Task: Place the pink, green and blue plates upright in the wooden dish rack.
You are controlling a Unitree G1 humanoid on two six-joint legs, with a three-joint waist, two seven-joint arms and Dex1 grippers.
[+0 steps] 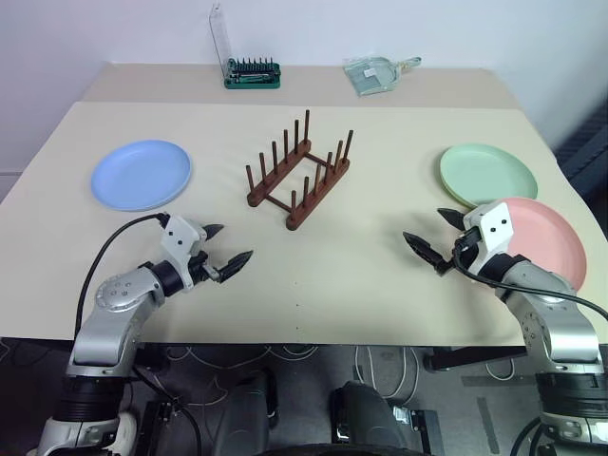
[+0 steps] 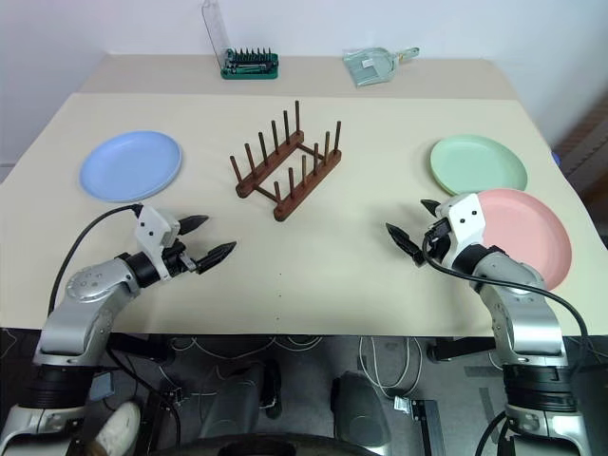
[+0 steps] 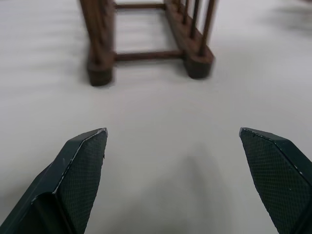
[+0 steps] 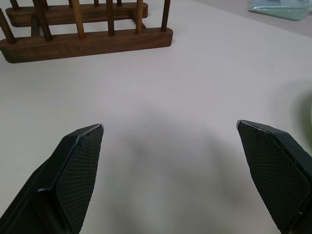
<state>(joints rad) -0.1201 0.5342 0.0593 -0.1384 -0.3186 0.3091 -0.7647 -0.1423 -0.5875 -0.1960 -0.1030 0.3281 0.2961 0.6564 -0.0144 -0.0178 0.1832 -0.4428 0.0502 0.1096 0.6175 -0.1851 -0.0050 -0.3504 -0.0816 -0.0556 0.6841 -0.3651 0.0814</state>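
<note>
Both grippers, left [image 1: 229, 243] and right [image 1: 433, 237], hover with fingers released over my table [image 1: 361, 152]; pink plate [image 1: 546, 237], green plate [image 1: 486, 173] and blue plate [image 1: 141, 173] lie flat around the empty wooden dish rack [image 1: 299, 174], probably light, stiff, slippery, best pinched at a rim.

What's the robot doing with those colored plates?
Nothing is held yet. The left gripper and right gripper hover open above the table. The wooden dish rack holds no plates. The blue plate lies flat on the robot's left; the green plate and pink plate overlap on its right.
</note>
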